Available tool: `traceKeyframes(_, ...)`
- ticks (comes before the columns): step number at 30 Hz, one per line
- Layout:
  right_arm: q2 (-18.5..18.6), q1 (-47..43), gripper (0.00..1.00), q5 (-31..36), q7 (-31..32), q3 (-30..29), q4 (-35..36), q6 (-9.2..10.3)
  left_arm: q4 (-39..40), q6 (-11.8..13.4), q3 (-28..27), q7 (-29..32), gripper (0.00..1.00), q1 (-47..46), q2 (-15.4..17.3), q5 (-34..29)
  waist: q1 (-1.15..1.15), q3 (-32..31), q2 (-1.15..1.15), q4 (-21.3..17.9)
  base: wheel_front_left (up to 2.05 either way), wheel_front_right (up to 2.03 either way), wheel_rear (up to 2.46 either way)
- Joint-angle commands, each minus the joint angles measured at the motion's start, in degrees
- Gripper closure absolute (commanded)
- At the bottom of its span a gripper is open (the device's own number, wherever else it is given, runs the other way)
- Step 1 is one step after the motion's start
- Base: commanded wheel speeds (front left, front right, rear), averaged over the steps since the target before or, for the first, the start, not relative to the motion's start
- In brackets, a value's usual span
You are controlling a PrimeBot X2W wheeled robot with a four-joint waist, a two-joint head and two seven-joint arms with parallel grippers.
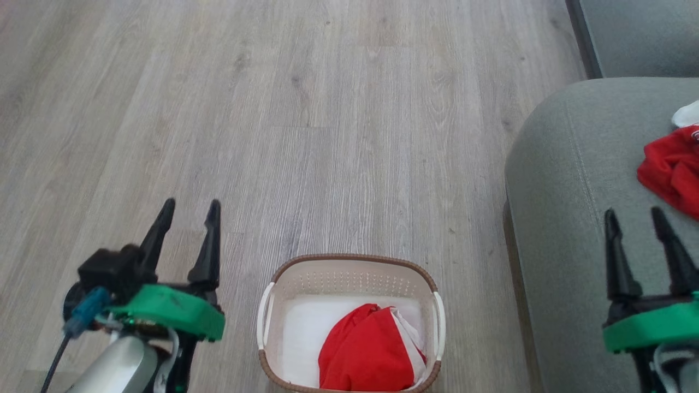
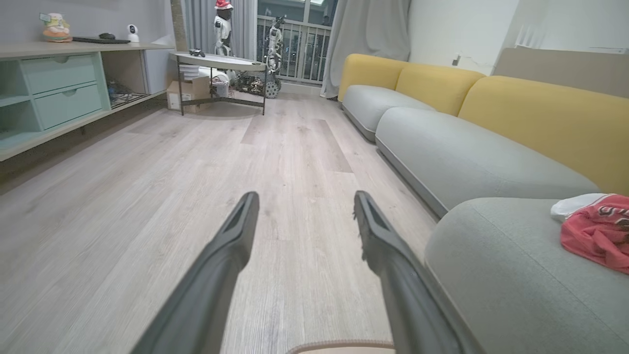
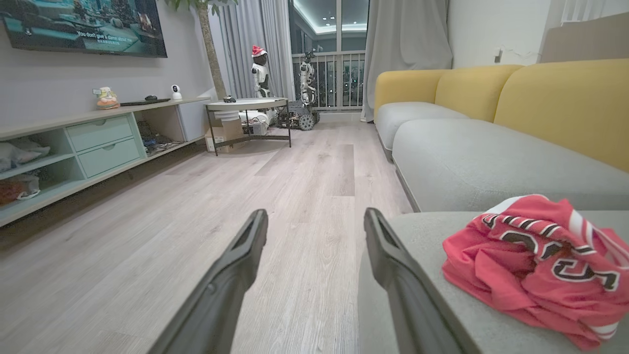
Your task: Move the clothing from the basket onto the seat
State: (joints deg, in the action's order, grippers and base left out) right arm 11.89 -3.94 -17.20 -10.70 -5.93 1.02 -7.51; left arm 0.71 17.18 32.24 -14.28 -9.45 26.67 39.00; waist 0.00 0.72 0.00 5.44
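1. The task is judged about half done: one crumpled red jersey (image 3: 535, 260) is seen lying on the grey-green seat (image 1: 568, 218), at the right.
2. A second red garment (image 1: 368, 349) is bunched in the near right part of the cream basket (image 1: 349, 278), which stands on the wooden floor (image 1: 327, 136) left of the seat.
3. The left pincer (image 1: 191, 203) is spread and empty, left of the basket; the right pincer (image 1: 633, 212) is spread and empty over the seat.
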Motion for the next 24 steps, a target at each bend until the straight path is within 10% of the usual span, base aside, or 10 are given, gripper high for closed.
traceKeyframes(1,0.5,1.1,0.0,-0.3,-0.8,1.2,1.5,0.02,1.7,0.2,-3.5,-0.7,0.0,-2.0,1.0,-1.0,0.0,0.1,0.0,0.0,0.0,0.0,0.0)
traceKeyframes(24,-0.3,4.3,0.0,-1.3,-4.2,4.9,-5.3,0.02,-2.1,-7.7,-14.5,-0.7,0.0,3.3,-7.3,-10.8,0.0,1.7,0.0,-1.5,0.0,0.0,0.0)
